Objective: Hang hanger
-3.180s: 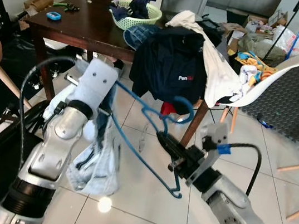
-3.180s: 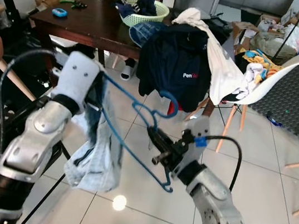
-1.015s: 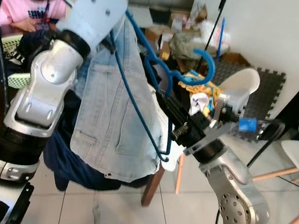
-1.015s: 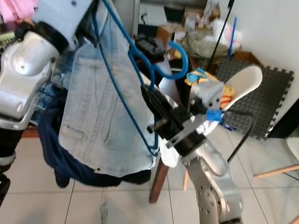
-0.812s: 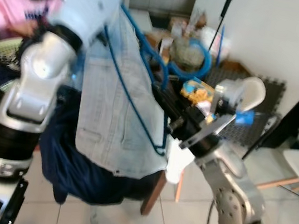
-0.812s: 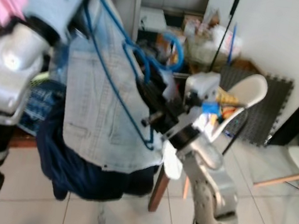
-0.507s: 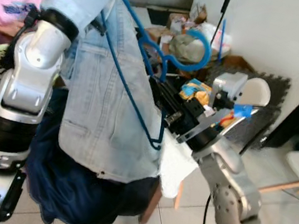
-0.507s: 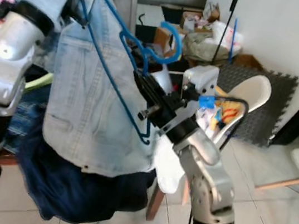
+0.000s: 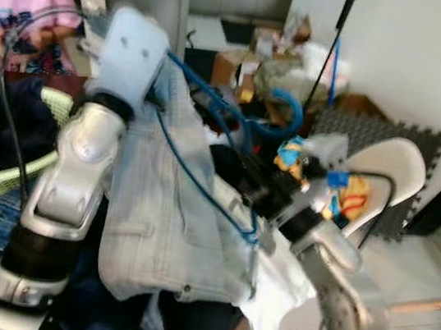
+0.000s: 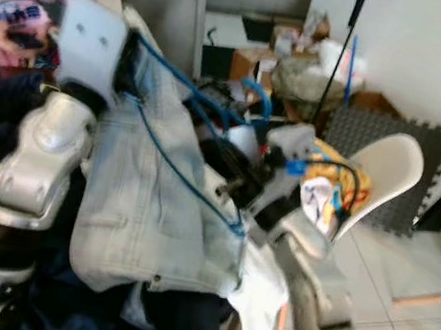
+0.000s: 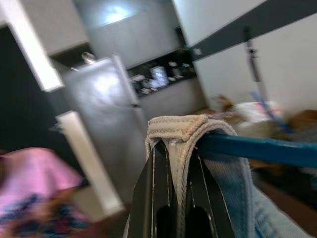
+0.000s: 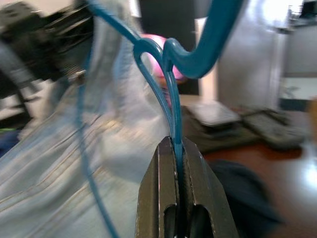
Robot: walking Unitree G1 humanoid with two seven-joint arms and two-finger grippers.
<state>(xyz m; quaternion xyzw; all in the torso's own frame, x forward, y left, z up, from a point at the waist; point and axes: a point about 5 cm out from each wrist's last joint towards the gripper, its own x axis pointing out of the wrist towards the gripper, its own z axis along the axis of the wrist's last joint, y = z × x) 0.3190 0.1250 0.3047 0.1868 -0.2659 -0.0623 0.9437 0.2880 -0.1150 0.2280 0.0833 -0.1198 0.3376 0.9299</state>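
Left eye view: room shifted against the frame of 0.5 s ago, more of the person in pink (image 9: 11, 9) and the green basket (image 9: 3, 174) now in sight, so camera motion, not the things. Blurred throughout, robot likely walking or turning.

Pale denim garment (image 9: 169, 232) draped over the blue hanger (image 9: 203, 171), carried in front of the chest by 2 arms. Sitting lower in the picture than a moment ago, hook (image 9: 282, 116) no longer lifted toward the upper edge. White chair (image 9: 393, 174) with bright laundry just behind the right arm.

Left gripper (image 11: 181, 163) at the hanger's far shoulder, fingers clamped on the denim fold where it wraps the blue bar. Right gripper (image 12: 176, 163) just below the hook, fingers pressed together on the thin blue neck of the hanger.

No rail or rod to be made out. Judged as mid-carry: hanger firmly held at one shoulder and the neck, hanging step not yet begun, hook free and pointing forward for whatever support comes up.
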